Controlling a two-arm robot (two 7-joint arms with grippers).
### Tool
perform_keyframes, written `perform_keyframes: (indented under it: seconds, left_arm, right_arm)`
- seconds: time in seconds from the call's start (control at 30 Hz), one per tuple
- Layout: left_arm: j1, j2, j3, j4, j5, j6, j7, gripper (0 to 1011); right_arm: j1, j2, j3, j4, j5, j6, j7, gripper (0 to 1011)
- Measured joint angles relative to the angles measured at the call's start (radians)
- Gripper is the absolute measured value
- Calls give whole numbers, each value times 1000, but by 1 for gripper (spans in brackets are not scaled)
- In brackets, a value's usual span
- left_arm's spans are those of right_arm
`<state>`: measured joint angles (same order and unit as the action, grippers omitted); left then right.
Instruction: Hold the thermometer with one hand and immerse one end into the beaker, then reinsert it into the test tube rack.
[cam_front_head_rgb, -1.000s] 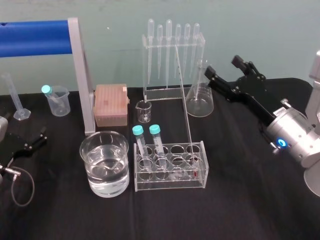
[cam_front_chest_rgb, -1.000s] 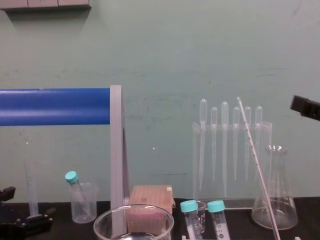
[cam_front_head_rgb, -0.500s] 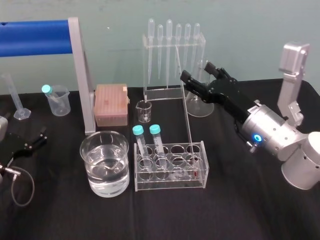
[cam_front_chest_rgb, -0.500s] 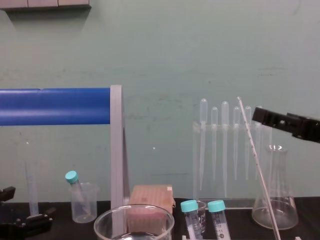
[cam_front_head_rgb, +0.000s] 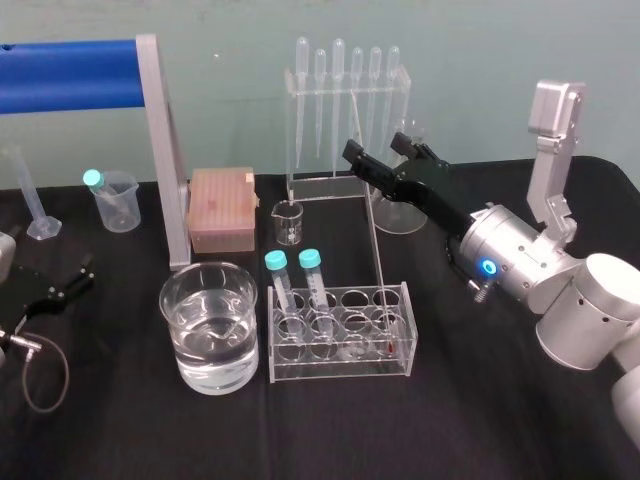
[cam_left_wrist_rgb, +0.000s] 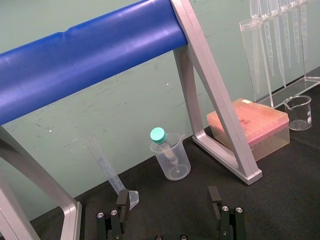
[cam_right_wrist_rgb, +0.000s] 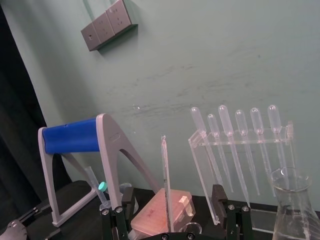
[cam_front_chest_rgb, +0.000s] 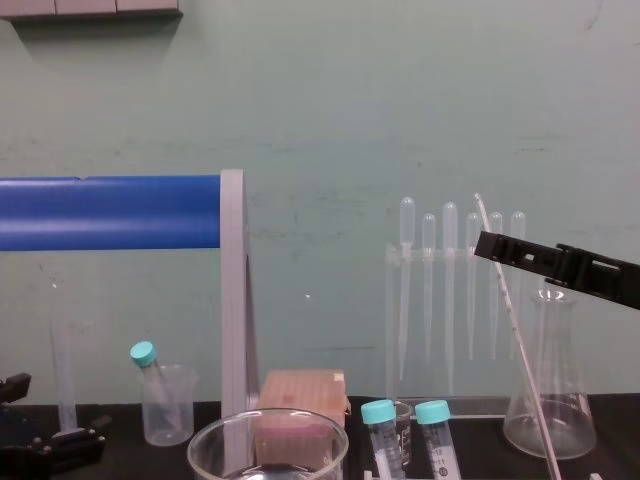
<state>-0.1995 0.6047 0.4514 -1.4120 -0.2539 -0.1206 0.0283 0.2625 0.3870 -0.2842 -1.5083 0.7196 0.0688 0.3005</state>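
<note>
Since a second ago my right claw (cam_front_head_rgb: 375, 148) has been swinging in from the right, past the flask (cam_front_head_rgb: 402, 215), and it is now hovering up at the thermometer (cam_front_head_rgb: 370, 230). Its jaws are standing spread, one finger on each side of the rod's upper part. From my wrist I am seeing a gap on both sides, so I am gripping nothing. Everything else is sitting where it was.

The thermometer is standing in the rack (cam_front_head_rgb: 340, 373), its red tip down in the front right hole, and it is leaning back and to the left toward the pipette stand (cam_front_head_rgb: 320, 192). Two teal-capped tubes (cam_front_head_rgb: 275, 262) are occupying the rack's left holes. The beaker (cam_front_head_rgb: 166, 300) is sitting just left of the rack, about half full of clear liquid. Six pipettes (cam_front_head_rgb: 338, 90) are hanging bulb-up in the stand. At the far left, a plastic beaker (cam_front_head_rgb: 122, 212) is holding one more teal-capped tube, tilted. Whether the flask is holding anything, I cannot tell.

My left claw (cam_left_wrist_rgb: 168, 202) is lying parked on the cloth (cam_front_head_rgb: 450, 420) at the far left, jaws spread and gripping nothing.
</note>
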Motion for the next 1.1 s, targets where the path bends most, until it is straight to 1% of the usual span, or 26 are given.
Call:
perform_keyframes:
  seconds: [0.17,0.47,1.1]
  left_arm:
    - [0,0,0,0,0,0,0,1008]
    - [0,0,0,0,0,0,0,1008]
    - [0,0,0,0,0,0,0,1008]
  right_arm:
    - [19,-15,-7,21,-2,13,-7,1000]
    - [41,-31,-22,50,-15,30,-12,1000]
    - [80,-54,-36,104,-38,33,0,1000]
